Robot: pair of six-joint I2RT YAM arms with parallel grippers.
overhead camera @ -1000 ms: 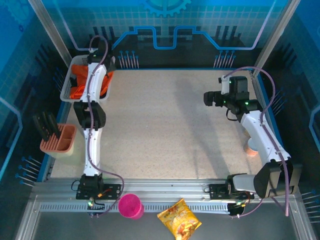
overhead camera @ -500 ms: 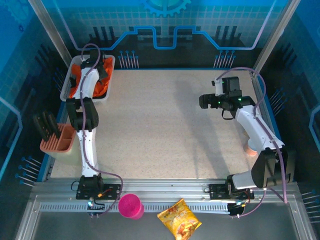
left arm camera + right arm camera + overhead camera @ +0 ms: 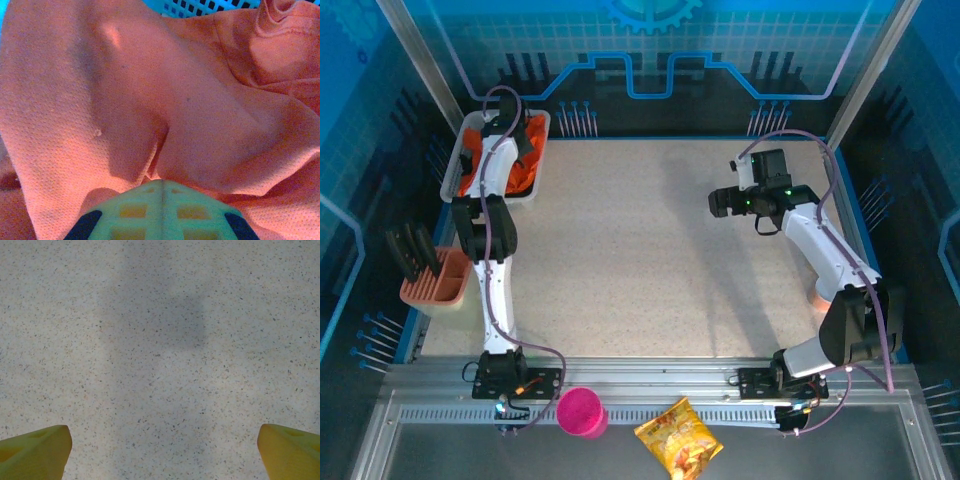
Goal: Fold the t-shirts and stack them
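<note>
Ok so, the orange t-shirt is seen bunched up inside the white mesh basket, crumpled and nowhere near folded. The left gripper is planted down in that basket, right on top of the cloth. From the left wrist view, the left gripper is seen with its jaws pressed together, and a ridge of the orange t-shirt looks pinched right at the tips, with creases running out from there. A bit of the basket's mesh wall can be spotted just behind the fabric.

The right gripper is held well apart from the basket, way off to its right and above the bare speckled table. Its jaws are spread wide with nothing between them; in the right wrist view, the two yellow fingers are set far apart over plain tabletop.

Some dark cloth, likely another shirt, can be made out inside the basket from these angles.
</note>
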